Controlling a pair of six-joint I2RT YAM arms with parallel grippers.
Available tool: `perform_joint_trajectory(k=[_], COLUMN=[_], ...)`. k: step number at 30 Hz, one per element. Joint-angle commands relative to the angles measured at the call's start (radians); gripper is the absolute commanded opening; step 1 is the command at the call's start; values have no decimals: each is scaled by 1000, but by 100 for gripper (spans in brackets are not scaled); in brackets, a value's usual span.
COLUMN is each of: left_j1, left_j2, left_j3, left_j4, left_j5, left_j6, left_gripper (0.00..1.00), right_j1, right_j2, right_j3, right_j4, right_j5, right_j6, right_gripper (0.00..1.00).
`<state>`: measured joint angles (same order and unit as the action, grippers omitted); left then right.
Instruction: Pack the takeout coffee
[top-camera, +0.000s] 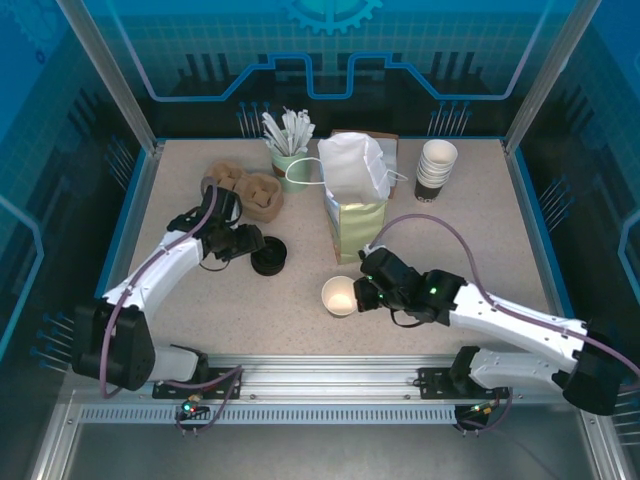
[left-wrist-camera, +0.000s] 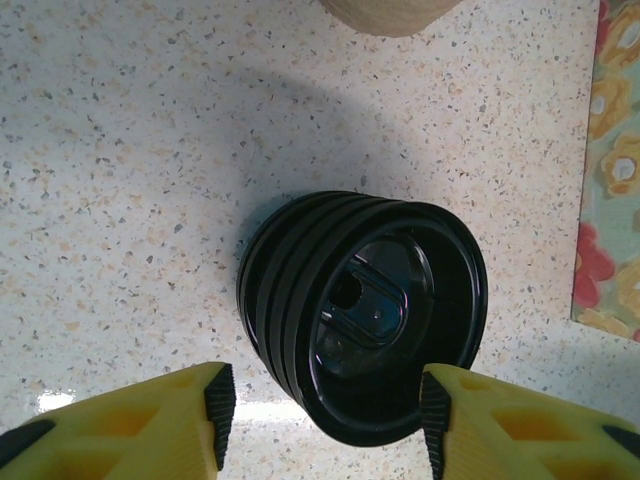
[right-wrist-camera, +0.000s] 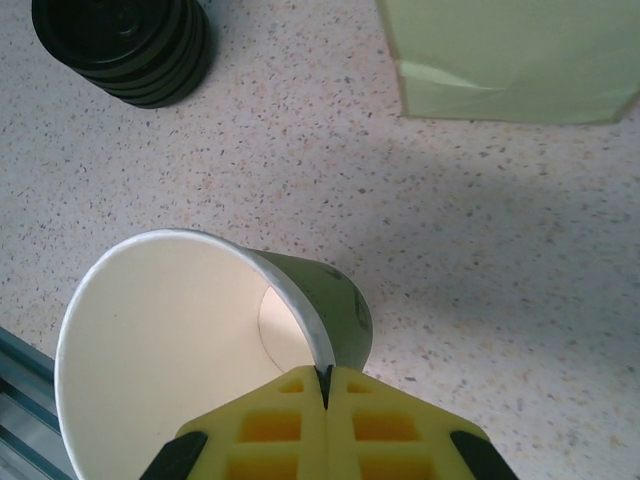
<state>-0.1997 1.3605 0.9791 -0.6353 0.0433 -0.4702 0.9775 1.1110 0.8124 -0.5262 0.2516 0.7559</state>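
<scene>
Cup (top-camera: 339, 296) lidless and empty, just near side of bag (top-camera: 352, 230). Right gripper (right-wrist-camera: 326, 378) pinching its thin wall at the rim. Probably light, crushable paper: best held gently, lower on the body. Left gripper (left-wrist-camera: 325, 400) part open above and beside lids (left-wrist-camera: 360, 310), left of bag.

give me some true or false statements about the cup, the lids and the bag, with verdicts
1. The cup has no lid on it. True.
2. The right fingers stand wide open beside the cup. False: they are shut on the cup's wall at the rim.
3. The left fingers stand apart, one on each side of the lid stack. False: they stand apart, but above and beside the stack.
4. The paper bag lies flat on its side. False: it stands upright on the table.
5. The cup is already inside the bag. False: it is outside, in front of the bag, held by the right fingers.
</scene>
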Motion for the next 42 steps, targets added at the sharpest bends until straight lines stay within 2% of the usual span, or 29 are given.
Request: perform_joint_trajectory(k=[1,16,30,34,42], left_j1=[-15,-55,-72,-72,-76], left_j2=[33,136,173,179,196], left_j3=[43,112,138,136,142], left_j4=[-41,-69,-90,-87,-89], left_j5=[-19,-76,-120,-122,-126], left_j6=[39,69,85,88,95], left_gripper=[52,47,43,43,43], right_j1=[26,39,38,36,34], right_j2=[45,141,193,213,222], right_j3=[37,50,62,98,134], right_j4=[89,158,143,127,101], right_j5=[15,21,32,38,39], right_j6=[32,44,65,71,77], right_gripper=[0,0,3,10,31])
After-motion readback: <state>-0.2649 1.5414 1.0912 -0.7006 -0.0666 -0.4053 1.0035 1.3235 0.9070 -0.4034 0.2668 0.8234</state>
